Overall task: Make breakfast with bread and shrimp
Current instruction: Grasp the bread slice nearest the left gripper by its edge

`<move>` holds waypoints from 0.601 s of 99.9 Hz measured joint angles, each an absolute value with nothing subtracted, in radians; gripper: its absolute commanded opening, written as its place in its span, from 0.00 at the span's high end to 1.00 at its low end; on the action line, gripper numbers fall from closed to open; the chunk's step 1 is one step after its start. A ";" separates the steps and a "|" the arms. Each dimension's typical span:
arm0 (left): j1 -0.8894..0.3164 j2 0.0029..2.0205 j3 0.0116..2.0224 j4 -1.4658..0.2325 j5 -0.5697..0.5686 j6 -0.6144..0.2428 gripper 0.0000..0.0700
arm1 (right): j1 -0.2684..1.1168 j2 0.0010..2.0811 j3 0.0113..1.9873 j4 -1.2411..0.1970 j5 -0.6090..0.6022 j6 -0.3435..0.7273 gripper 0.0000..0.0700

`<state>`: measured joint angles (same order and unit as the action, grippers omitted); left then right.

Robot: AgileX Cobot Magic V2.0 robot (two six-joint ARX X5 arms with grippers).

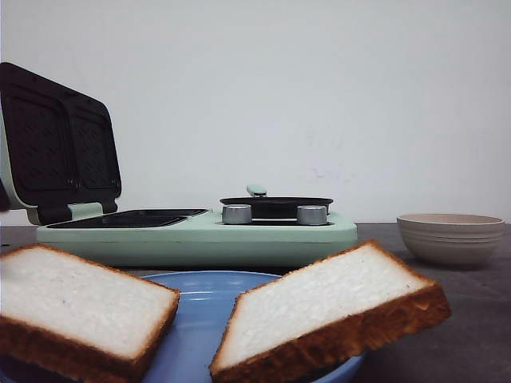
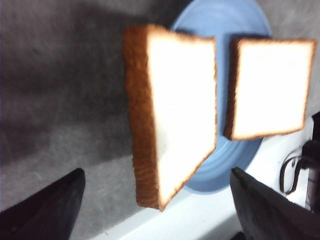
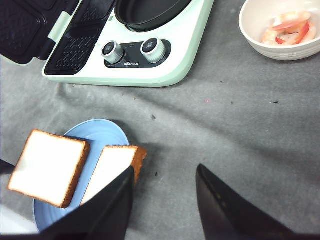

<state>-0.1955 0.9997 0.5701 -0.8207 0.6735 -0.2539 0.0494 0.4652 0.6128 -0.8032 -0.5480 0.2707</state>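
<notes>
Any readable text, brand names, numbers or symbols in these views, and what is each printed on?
Nothing can be read for certain.
Small dark brand mark on the breakfast maker, on the panel below its two knobs: too small and blurred to read.
Markings on the knob faces: too small to read.
The bread, blue plate and shrimp bowl carry no text.

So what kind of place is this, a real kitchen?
Probably a staged tabletop kitchen setup, not a real one: a mint breakfast maker, bread on a blue plate and a bowl of shrimp sit on grey cloth before a bare wall.
</notes>
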 measured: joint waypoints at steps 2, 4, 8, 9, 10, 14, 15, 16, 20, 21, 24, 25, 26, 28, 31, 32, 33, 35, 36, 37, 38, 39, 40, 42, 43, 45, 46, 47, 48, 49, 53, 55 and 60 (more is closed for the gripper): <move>-0.202 1.010 0.570 -0.813 0.673 -0.254 0.26 | 0.049 0.465 0.613 -0.803 -0.548 0.271 0.65; -0.209 1.021 0.570 -0.804 0.672 -0.255 0.26 | 0.049 0.465 0.613 -0.803 -0.548 0.271 0.66; -0.222 1.040 0.570 -0.783 0.672 -0.255 0.26 | 0.049 0.465 0.613 -0.803 -0.548 0.271 0.66; -0.225 1.045 0.570 -0.777 0.672 -0.256 0.26 | 0.049 0.465 0.613 -0.803 -0.548 0.271 0.65; -0.228 1.049 0.570 -0.772 0.672 -0.257 0.26 | 0.049 0.465 0.613 -0.803 -0.548 0.271 0.66; -0.236 1.066 0.570 -0.752 0.672 -0.260 0.26 | 0.049 0.465 0.613 -0.803 -0.548 0.271 0.65; -0.237 1.069 0.570 -0.748 0.672 -0.262 0.26 | 0.049 0.465 0.613 -0.803 -0.549 0.271 0.66; -0.239 1.073 0.570 -0.744 0.672 -0.263 0.26 | 0.049 0.465 0.613 -0.803 -0.549 0.271 0.66; -0.246 1.087 0.570 -0.733 0.672 -0.266 0.26 | 0.049 0.465 0.613 -0.803 -0.551 0.271 0.66; -0.247 1.090 0.570 -0.731 0.672 -0.267 0.26 | 0.049 0.465 0.613 -0.803 -0.551 0.271 0.65; -0.253 1.101 0.570 -0.726 0.672 -0.271 0.26 | 0.049 0.465 0.613 -0.803 -0.552 0.271 0.66; -0.255 1.105 0.570 -0.724 0.672 -0.272 0.26 | 0.049 0.465 0.613 -0.803 -0.553 0.271 0.66; -0.257 1.109 0.570 -0.722 0.672 -0.273 0.26 | 0.049 0.465 0.613 -0.803 -0.554 0.271 0.66; -0.262 1.116 0.570 -0.717 0.672 -0.274 0.26 | 0.049 0.465 0.613 -0.803 -0.556 0.271 0.65; -0.270 1.127 0.570 -0.709 0.672 -0.277 0.26 | 0.049 0.465 0.613 -0.803 -0.556 0.271 0.66; -0.273 1.131 0.570 -0.706 0.672 -0.277 0.26 | 0.049 0.465 0.613 -0.803 -0.556 0.271 0.66; -0.276 1.134 0.570 -0.702 0.672 -0.277 0.26 | 0.049 0.465 0.613 -0.803 -0.557 0.271 0.65; -0.281 1.140 0.570 -0.698 0.672 -0.279 0.26 | 0.049 0.465 0.613 -0.803 -0.557 0.271 0.66; -0.283 1.143 0.570 -0.695 0.672 -0.280 0.26 | 0.049 0.465 0.613 -0.803 -0.557 0.271 0.66; -0.286 1.146 0.570 -0.693 0.672 -0.281 0.26 | 0.049 0.465 0.613 -0.803 -0.557 0.271 0.66; -0.287 1.148 0.570 -0.690 0.672 -0.281 0.26 | 0.049 0.465 0.613 -0.803 -0.557 0.271 0.66; -0.289 1.151 0.570 -0.688 0.672 -0.281 0.26 | 0.049 0.465 0.613 -0.803 -0.557 0.271 0.66; -0.291 1.153 0.570 -0.685 0.672 -0.282 0.26 | 0.049 0.465 0.613 -0.803 -0.557 0.271 0.66; -0.294 1.158 0.570 -0.678 0.673 -0.285 0.26 | 0.049 0.465 0.613 -0.803 -0.557 0.271 0.66; -0.295 1.160 0.570 -0.675 0.674 -0.285 0.26 | 0.049 0.465 0.613 -0.803 -0.557 0.271 0.65; -0.299 1.163 0.570 -0.667 0.677 -0.289 0.26 | 0.049 0.465 0.613 -0.803 -0.557 0.271 0.66; -0.300 1.164 0.570 -0.663 0.677 -0.290 0.26 | 0.049 0.465 0.613 -0.803 -0.557 0.271 0.66; -0.301 1.166 0.570 -0.659 0.679 -0.291 0.26 | 0.049 0.465 0.613 -0.803 -0.557 0.271 0.65; -0.302 1.167 0.570 -0.655 0.679 -0.292 0.26 | 0.049 0.465 0.613 -0.803 -0.557 0.271 0.65; -0.303 1.168 0.570 -0.652 0.680 -0.293 0.26 | 0.049 0.465 0.613 -0.803 -0.557 0.271 0.66; -0.308 1.172 0.570 -0.639 0.680 -0.301 0.27 | 0.049 0.465 0.613 -0.803 -0.557 0.271 0.66; -0.310 1.174 0.570 -0.635 0.680 -0.304 0.27 | 0.049 0.465 0.613 -0.803 -0.557 0.271 0.66; -0.315 1.181 0.570 -0.624 0.682 -0.310 0.27 | 0.049 0.465 0.613 -0.803 -0.557 0.271 0.66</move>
